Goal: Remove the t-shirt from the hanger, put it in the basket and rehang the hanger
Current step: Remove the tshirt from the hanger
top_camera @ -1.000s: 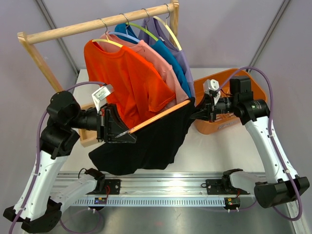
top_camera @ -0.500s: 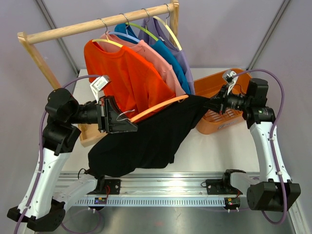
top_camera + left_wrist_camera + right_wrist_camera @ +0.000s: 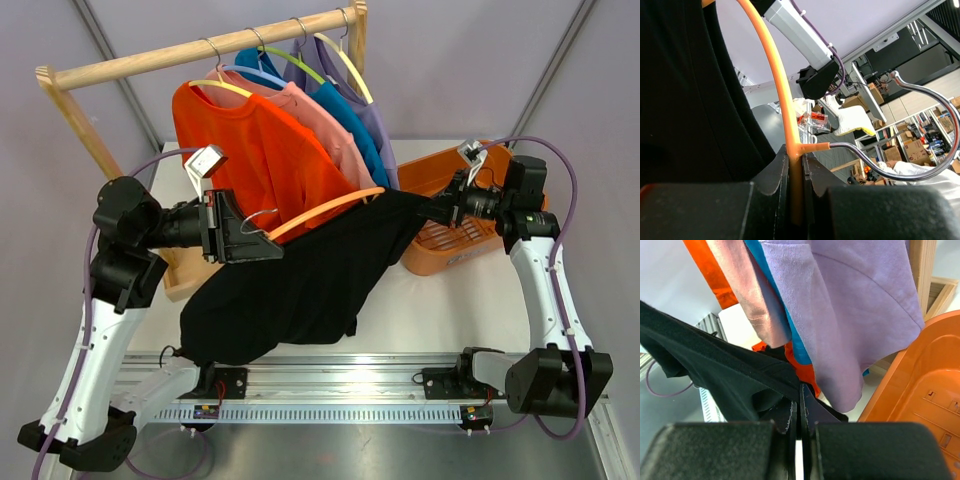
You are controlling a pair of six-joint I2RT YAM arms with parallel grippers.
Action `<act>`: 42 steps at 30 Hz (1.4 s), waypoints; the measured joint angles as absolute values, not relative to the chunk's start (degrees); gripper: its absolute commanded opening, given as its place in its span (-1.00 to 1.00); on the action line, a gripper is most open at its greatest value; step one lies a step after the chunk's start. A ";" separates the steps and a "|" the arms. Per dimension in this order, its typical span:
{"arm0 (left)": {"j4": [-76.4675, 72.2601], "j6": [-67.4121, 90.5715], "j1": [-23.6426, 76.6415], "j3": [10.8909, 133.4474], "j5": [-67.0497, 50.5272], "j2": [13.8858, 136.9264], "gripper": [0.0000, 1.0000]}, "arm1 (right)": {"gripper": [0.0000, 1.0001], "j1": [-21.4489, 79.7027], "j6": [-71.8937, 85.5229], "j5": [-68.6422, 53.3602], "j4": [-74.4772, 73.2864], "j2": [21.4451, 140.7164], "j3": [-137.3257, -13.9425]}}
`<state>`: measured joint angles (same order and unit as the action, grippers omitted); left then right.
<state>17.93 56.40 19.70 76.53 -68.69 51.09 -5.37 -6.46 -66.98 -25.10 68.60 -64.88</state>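
The left tool [image 3: 262, 245] sits at 9 o'clock of the top view, narrowed onto the orange hanger [image 3: 330, 208] at its neck. In the left wrist view its two fingers [image 3: 771, 176] press the orange stem from either side, just below where the metal hook [image 3: 920, 167] branches off toward 3 o'clock. The hanger's arm curves up and away toward 12 o'clock, with the black t-shirt [image 3: 680, 100] filling the space at 9 o'clock beside it.

From above, the hanger is tilted, its bare arm running from the left tool up toward 2 o'clock along the upper edge of the black t-shirt [image 3: 300, 290]. Its far tip meets the cloth; whether it runs inside the cloth there I cannot tell. The t-shirt's bulk sags toward 7 o'clock, above the near edge of the counter [image 3: 420, 300].

The right tool [image 3: 440, 210] is at 3 o'clock, closed tight on the t-shirt's stretched end. The right wrist view shows its fingers [image 3: 812, 415] pinched together on a fold of black fabric [image 3: 715, 370].

Just beyond the right tool at 3 o'clock stands the orange basket [image 3: 470, 240]. At 12 o'clock a wooden rail [image 3: 200, 50] carries an orange shirt [image 3: 250, 160], a pink shirt [image 3: 320, 125], a blue shirt [image 3: 352, 135] and a lavender shirt [image 3: 372, 125] on their own hangers.
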 measured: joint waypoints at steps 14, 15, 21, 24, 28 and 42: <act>23.05 55.90 19.38 84.62 -67.88 54.28 -1.00 | -1.00 -6.98 -8.40 -73.21 -26.22 68.82 -63.44; 23.03 55.99 19.38 84.62 -67.88 54.39 -1.00 | -1.00 -7.16 -8.84 -73.30 -26.55 68.73 -63.20; 22.57 57.41 19.33 86.35 -68.16 56.23 -1.00 | -1.00 -7.57 -10.33 -73.73 -27.68 68.51 -62.15; 22.65 58.11 19.27 88.60 -68.29 57.74 -1.00 | -1.00 -7.60 -10.35 -74.46 -27.68 68.51 -61.76; 22.68 58.46 19.22 89.43 -68.34 58.13 -1.00 | -1.00 -7.66 -11.73 -75.85 -27.86 68.51 -61.67; 16.58 50.43 18.90 70.65 -70.46 47.27 -1.00 | 0.28 6.33 -25.61 -72.60 -36.62 69.08 -68.49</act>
<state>16.58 50.43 18.90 70.65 -70.46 47.27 6.33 -25.61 -72.60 -36.62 69.08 -68.49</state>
